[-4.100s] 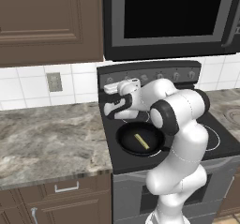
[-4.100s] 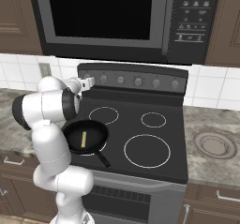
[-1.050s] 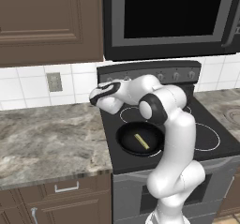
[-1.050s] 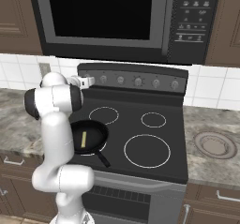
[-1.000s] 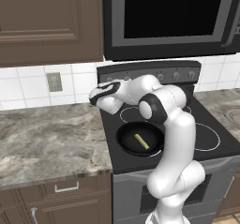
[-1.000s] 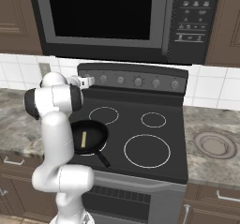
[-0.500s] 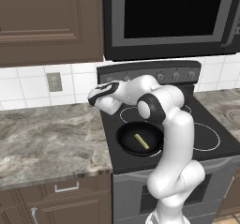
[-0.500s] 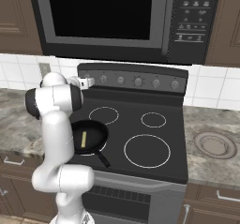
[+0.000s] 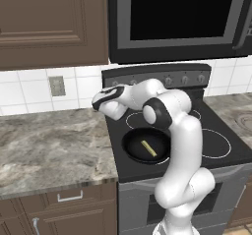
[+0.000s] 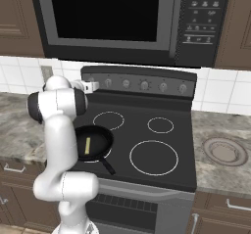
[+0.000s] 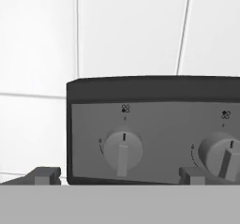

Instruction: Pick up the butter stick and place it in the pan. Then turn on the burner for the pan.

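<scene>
The black pan (image 9: 135, 148) (image 10: 98, 142) rests on the stove's front left burner, handle toward the stove's front edge. Inside it lies the pale yellow butter stick (image 9: 148, 148) (image 10: 87, 145). My gripper (image 10: 93, 86) (image 9: 98, 101) is open and empty, held up at the left end of the stove's control panel (image 11: 154, 124), well above and behind the pan. In the hand view the leftmost knob (image 11: 123, 150) sits straight ahead between my fingertips (image 11: 47, 174), its pointer upright. A second knob (image 11: 222, 155) shows to the right.
Four more knobs (image 10: 144, 85) run along the panel. A black microwave (image 10: 108, 17) hangs close above. Bare burners (image 10: 153, 157) lie right of the pan. Stone counters (image 9: 49, 140) flank the stove, with a round dish (image 10: 223, 151) on the right one. White tiles back the panel.
Since several seconds ago the hand has swung left from above the pan's back to the panel's left end. Over the last second it only crept slightly left. Pan and butter stick are unmoved.
</scene>
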You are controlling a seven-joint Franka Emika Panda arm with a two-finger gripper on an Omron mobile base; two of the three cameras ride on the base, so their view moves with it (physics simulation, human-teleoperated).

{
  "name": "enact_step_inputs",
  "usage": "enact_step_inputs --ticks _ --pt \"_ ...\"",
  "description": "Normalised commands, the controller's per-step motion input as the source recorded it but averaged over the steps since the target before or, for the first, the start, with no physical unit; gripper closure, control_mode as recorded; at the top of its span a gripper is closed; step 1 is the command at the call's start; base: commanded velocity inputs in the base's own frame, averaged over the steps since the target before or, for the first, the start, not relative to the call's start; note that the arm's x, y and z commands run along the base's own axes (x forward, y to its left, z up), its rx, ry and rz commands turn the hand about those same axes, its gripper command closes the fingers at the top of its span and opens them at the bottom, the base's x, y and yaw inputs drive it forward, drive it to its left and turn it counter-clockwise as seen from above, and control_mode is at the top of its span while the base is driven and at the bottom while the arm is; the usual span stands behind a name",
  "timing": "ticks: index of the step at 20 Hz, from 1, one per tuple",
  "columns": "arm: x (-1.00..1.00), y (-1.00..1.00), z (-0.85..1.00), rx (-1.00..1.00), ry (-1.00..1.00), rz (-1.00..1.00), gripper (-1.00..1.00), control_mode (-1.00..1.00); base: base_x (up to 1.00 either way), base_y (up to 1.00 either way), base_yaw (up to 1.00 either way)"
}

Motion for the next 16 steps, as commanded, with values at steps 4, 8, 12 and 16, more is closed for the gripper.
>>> enact_step_inputs --ticks 4,8,12,16 --pt "0.16 -0.01 -0.01 0.04 0.0 0.0 -1.0 -1.0 0.0 0.0 0.0" --pt "0.16 -0.01 0.0 0.04 0.0 0.0 -1.0 -1.0 0.0 0.0 0.0" --pt "0.13 -0.03 -0.05 0.05 0.0 0.0 -1.0 -1.0 0.0 0.0 0.0" --pt "0.12 0.0 -0.06 0.02 0.0 0.0 -1.0 -1.0 0.0 0.0 0.0"
